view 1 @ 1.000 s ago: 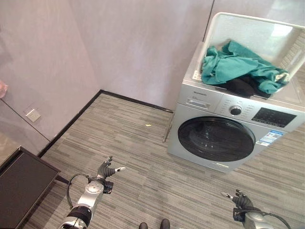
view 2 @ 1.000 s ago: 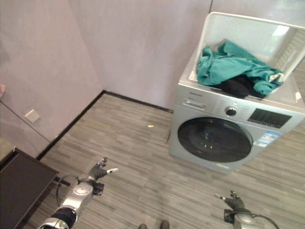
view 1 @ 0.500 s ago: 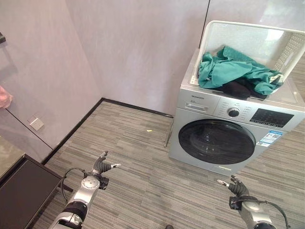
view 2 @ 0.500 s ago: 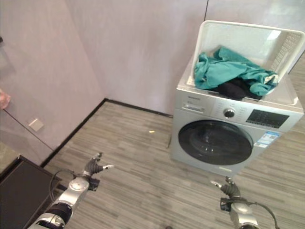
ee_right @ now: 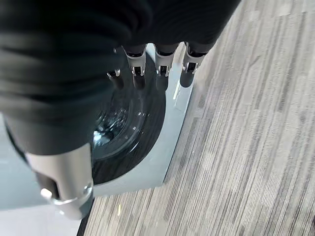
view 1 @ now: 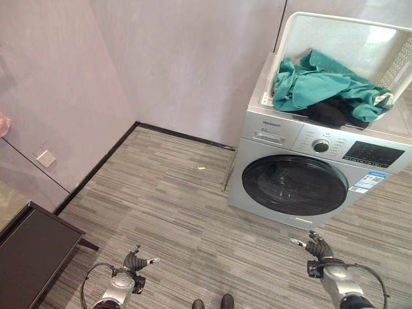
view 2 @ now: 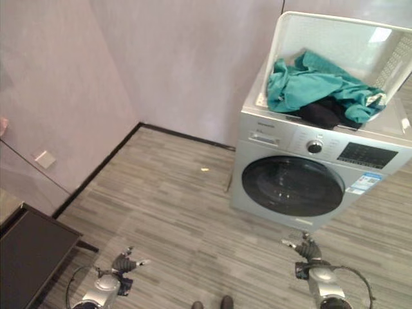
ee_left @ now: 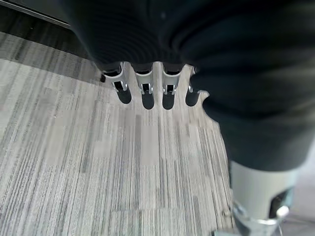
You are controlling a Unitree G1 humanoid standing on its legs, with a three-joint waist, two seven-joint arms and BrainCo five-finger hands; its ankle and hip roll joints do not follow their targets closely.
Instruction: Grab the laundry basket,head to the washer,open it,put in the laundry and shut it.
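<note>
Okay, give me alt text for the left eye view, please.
A white laundry basket of teal clothes sits on a silver washer with its round door shut. Both robot hands, left and right, hang open above grey floor.

Even, fairly bright indoor light, glare on the laundry basket (view 1: pixel 380 40) wall, wrist views perhaps slightly soft up close.

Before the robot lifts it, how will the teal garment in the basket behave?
The teal garment lies crumpled in folds, so it is likely floppy and light. It drapes over the white laundry basket rim and a dark garment, so it may snag or drag that along.
</note>
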